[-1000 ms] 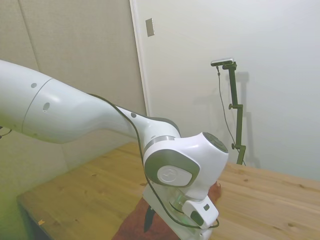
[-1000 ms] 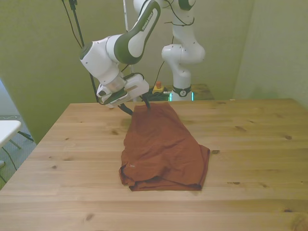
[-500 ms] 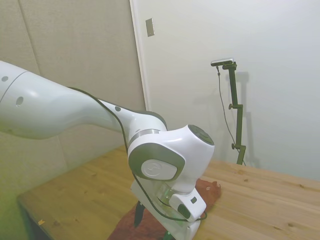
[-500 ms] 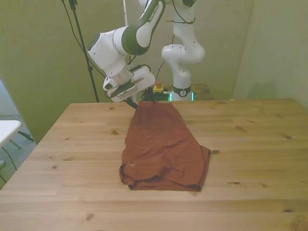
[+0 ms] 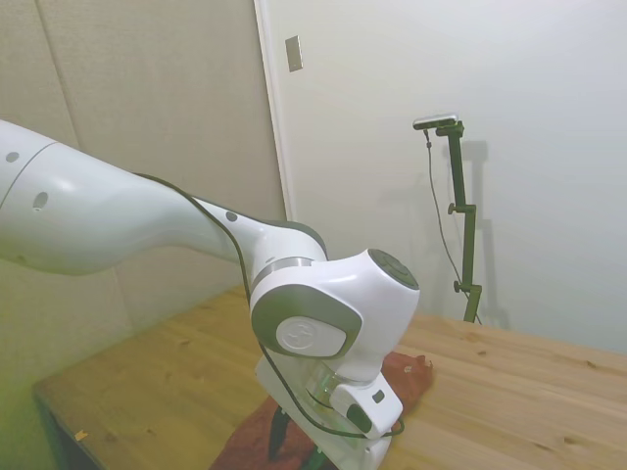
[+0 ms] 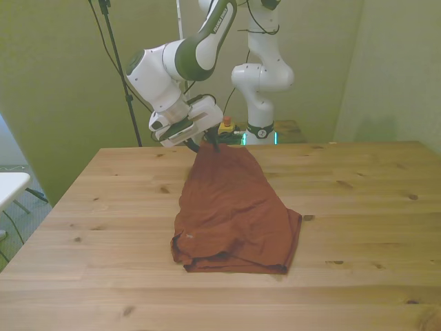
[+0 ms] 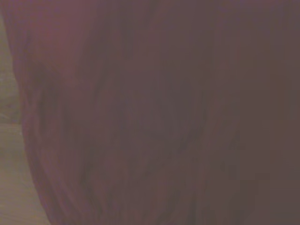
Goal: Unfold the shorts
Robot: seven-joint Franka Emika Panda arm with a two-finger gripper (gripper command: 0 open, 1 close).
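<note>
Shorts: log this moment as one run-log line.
gripper: shut on shorts | shorts: far edge lifted, near part folded on table | unfold: in progress

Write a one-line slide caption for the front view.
White Franka's end effector lifts one edge of the rust-red shorts off the wooden table, the rest draped and folded below.

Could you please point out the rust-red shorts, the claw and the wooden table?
rust-red fabric shorts [image 6: 234,214]: front view, middle of the cloth.
claw [image 6: 208,145]: front view, at its fingertips.
wooden table [image 6: 358,207]: front view, bare top.
</note>
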